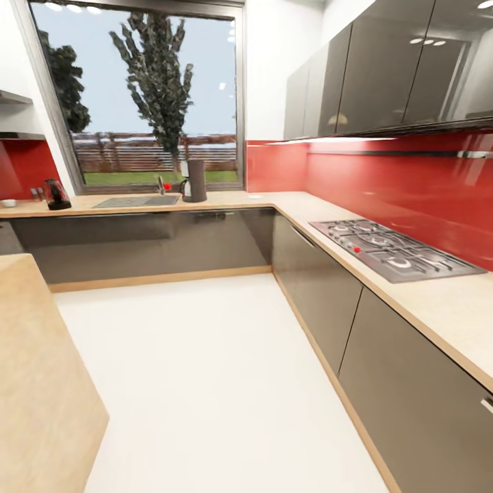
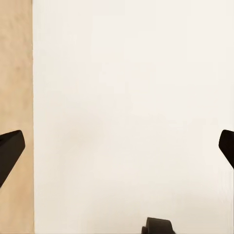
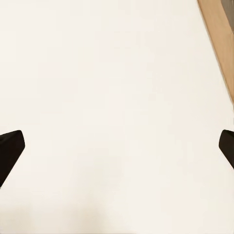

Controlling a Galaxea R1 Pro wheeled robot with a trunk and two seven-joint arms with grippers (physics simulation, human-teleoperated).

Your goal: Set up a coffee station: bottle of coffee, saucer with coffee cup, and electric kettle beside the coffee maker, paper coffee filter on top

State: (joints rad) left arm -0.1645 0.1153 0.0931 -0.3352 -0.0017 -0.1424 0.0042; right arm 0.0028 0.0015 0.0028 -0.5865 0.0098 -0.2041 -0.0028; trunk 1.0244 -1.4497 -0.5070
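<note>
Across the kitchen, a dark electric kettle (image 1: 56, 194) stands on the far countertop (image 1: 226, 200) at the left. A small white dish or cup (image 1: 8, 203) lies just left of it; I cannot tell which. A tall grey coffee maker stands right of the sink (image 1: 137, 201), under the window. My left gripper (image 2: 117, 151) is open, its dark fingertips (image 2: 10, 146) wide apart over the white floor. My right gripper (image 3: 117, 151) is open too, nothing between its fingertips (image 3: 10, 146). The coffee bottle, the filter and the shelf are out of view.
White floor (image 1: 205, 370) runs ahead between a right-hand counter with a gas hob (image 1: 394, 248) and a beige worktop (image 1: 34, 370) close at my left. Dark wall cabinets (image 1: 383, 68) hang above the red backsplash. Two small jars (image 1: 35, 194) stand beside the electric kettle.
</note>
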